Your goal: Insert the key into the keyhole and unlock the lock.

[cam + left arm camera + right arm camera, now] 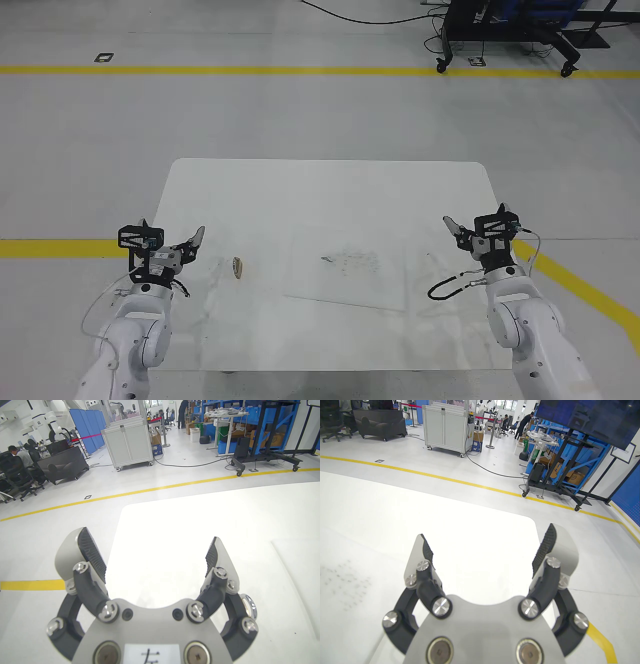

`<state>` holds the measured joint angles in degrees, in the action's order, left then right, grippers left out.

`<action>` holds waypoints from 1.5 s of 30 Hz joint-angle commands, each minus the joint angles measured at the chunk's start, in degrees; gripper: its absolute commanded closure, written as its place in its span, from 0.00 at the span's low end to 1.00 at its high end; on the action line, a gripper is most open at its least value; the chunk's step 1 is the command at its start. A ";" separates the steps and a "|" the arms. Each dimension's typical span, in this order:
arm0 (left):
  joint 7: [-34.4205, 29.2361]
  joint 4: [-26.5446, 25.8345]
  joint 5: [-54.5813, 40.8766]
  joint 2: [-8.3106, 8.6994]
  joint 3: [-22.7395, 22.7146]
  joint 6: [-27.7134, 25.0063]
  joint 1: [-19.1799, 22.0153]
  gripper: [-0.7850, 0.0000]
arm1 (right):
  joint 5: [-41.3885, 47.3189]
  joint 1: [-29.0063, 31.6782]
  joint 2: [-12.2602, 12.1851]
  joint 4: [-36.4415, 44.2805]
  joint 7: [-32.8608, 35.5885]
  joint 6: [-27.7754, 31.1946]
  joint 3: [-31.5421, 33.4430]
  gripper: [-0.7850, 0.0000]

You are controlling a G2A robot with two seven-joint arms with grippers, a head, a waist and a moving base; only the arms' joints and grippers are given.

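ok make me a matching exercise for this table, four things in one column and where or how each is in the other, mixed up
1 left gripper
2 right gripper
3 small brass-coloured object
4 thin flat sheet

a lying flat near the middle of the table
b open, by the table's right edge
c on the table between the left gripper and the sheet
d open, by the table's left edge

Pairs: 1-d, 2-b, 3-c, 4-a

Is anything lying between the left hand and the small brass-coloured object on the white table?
Nothing visible does. Only bare white table lies between the open left hand and the small brass-coloured object beside it.
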<state>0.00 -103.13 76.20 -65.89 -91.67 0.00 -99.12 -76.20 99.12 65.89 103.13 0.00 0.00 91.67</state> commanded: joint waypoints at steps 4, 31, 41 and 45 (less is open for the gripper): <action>0.00 0.00 0.00 0.00 0.00 0.00 0.00 0.00 | 0.00 0.00 0.00 0.00 0.00 0.00 0.00 0.00; 0.00 0.00 0.00 0.00 0.00 0.00 0.00 0.00 | -5.13 -15.18 1.10 -6.30 9.39 14.58 -15.81 0.00; 0.00 0.00 0.00 0.00 0.00 0.00 0.00 0.00 | -5.13 -15.18 1.10 -6.30 9.39 14.58 -15.81 0.00; 0.00 0.00 0.00 0.00 0.00 0.00 0.00 0.00 | -5.15 -15.18 1.12 -6.18 9.21 15.28 -16.21 0.00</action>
<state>0.00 -103.13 76.20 -65.89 -91.67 0.00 -99.12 -81.33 83.95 66.99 96.84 9.39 14.55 75.87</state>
